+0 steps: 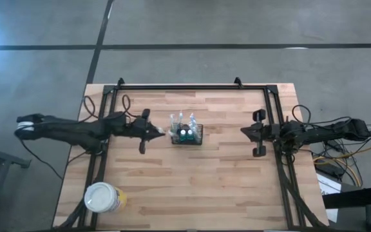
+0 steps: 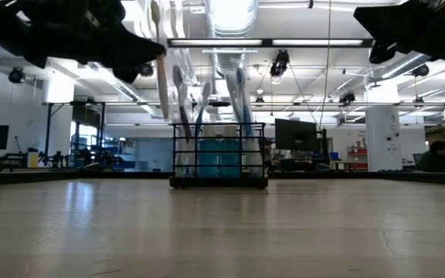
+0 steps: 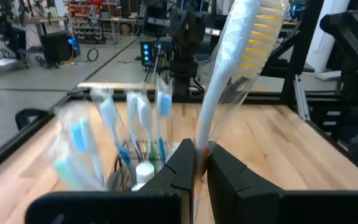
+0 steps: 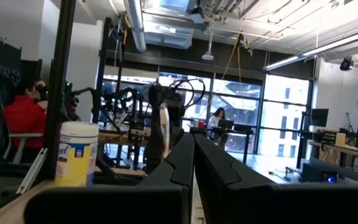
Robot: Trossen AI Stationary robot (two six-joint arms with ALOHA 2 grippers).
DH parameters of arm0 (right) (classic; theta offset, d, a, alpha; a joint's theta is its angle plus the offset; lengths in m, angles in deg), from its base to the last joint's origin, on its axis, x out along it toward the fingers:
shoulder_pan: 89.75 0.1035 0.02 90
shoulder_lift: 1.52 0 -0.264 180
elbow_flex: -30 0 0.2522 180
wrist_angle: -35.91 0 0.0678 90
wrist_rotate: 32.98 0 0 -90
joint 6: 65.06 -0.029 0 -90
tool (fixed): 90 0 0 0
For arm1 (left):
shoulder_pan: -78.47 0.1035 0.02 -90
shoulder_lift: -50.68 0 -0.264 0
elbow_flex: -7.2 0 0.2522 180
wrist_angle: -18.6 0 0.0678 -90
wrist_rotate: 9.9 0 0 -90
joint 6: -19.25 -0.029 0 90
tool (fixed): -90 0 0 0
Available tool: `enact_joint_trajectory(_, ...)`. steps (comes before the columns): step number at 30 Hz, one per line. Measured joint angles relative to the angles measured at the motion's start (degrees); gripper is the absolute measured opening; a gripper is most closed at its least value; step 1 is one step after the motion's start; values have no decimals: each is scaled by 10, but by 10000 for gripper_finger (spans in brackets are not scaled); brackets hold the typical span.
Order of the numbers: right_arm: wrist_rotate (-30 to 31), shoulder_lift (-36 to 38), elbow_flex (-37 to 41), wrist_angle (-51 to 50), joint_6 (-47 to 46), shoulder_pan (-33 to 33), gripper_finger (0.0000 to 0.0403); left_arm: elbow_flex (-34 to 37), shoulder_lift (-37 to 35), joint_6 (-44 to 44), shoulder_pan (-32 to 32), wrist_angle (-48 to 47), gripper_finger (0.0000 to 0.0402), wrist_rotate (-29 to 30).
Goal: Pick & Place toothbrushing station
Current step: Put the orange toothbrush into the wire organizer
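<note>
The black wire-mesh caddy [image 1: 187, 134] stands on the table's middle, on its base [image 2: 219, 184], with several wrapped toothbrushes upright in it [image 3: 114, 134]. My left gripper [image 1: 160, 131] is just left of the caddy and above its rim, shut on a white toothbrush with yellow bristles [image 3: 241, 56] in a clear wrapper. It also shows in the low view [image 2: 161, 73]. My right gripper [image 1: 253, 132] hovers at the table's right, shut and empty [image 4: 193, 158]. My left gripper pinches the toothbrush's white handle [image 3: 202, 140] between its two fingers, below the bristled head. The fingers come level from the table's left and lie across the handle. The brush stands about upright, head up, lifted clear of the table and the caddy.
A round yellow cup with a white lid [image 1: 102, 198] stands at the near left corner. A black frame [image 1: 192, 87] runs along the far edge and both sides of the table. Bare wood lies between the caddy and the near edge.
</note>
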State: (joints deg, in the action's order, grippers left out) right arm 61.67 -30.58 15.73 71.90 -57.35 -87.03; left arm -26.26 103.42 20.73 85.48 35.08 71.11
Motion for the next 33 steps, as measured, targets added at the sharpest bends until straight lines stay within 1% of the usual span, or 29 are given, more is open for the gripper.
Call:
enact_joint_trajectory(8, 0, -8, 0, -1, 0, 0, 8, -47, 72, -40, 0, 11, 22, 9)
enact_joint_trajectory(10, 0, -7, 0, -1, -1, 0, 8, -51, 86, -47, 1, 23, 22, 18)
enact_joint_trajectory(15, 0, -7, 0, -2, -1, 0, 8, -64, 106, -49, 4, 30, 22, 19)
enact_joint_trajectory(24, 0, -7, 0, -3, -2, 0, 8, -64, 143, -45, 6, 29, 22, 26)
enact_joint_trajectory(33, 0, -7, 0, -3, -2, 0, 8, -63, 194, -30, 7, 58, 22, 40)
